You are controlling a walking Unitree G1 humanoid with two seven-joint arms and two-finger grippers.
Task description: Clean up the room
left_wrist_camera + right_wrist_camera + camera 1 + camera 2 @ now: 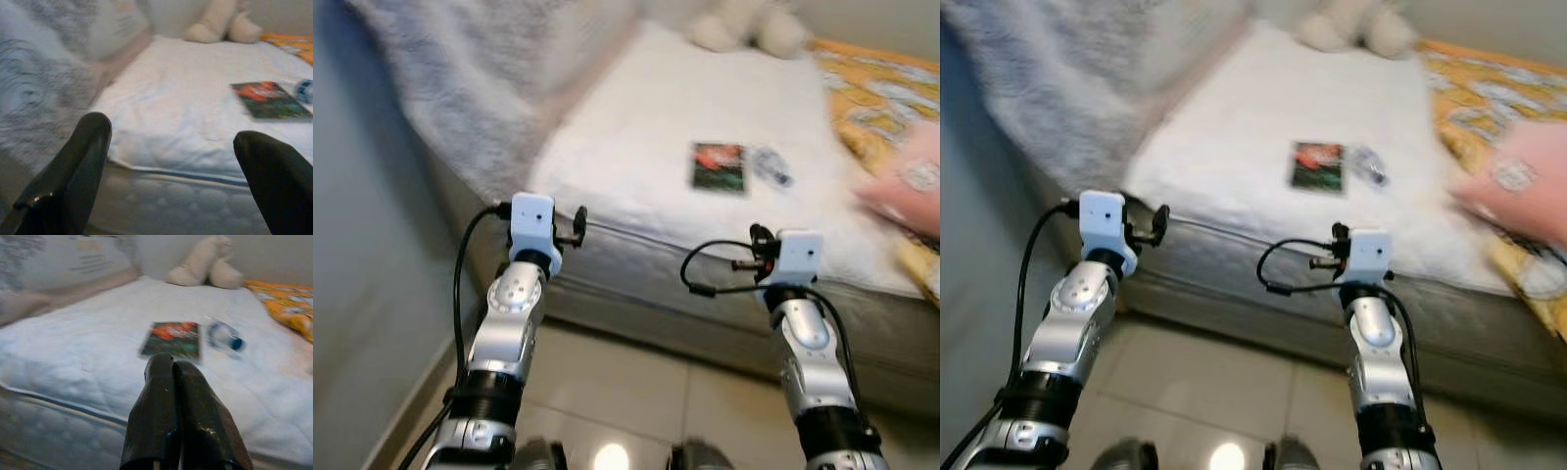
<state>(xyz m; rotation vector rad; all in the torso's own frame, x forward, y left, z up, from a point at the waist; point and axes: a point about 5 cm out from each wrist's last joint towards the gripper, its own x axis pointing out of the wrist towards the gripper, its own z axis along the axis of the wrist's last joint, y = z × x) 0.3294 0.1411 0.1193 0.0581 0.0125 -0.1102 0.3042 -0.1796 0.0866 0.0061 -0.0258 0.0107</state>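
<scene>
A robot stands at a bed (pixel 636 147), approaching to tidy. A book (pixel 719 165) and a plastic bottle (pixel 224 336) lie mid-mattress. The left claw (pixel 171 161) is wide, the right claw (pixel 177 369) pinched empty; next it must reach forward.

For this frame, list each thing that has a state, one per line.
Left gripper: open, empty, held short of the bed edge.
Right gripper: shut, empty, aimed at the book.
Book: closed, lying flat on the bed.
Plastic bottle: on its side beside the book.
Plush toy: lying at the bed's far end.
</scene>
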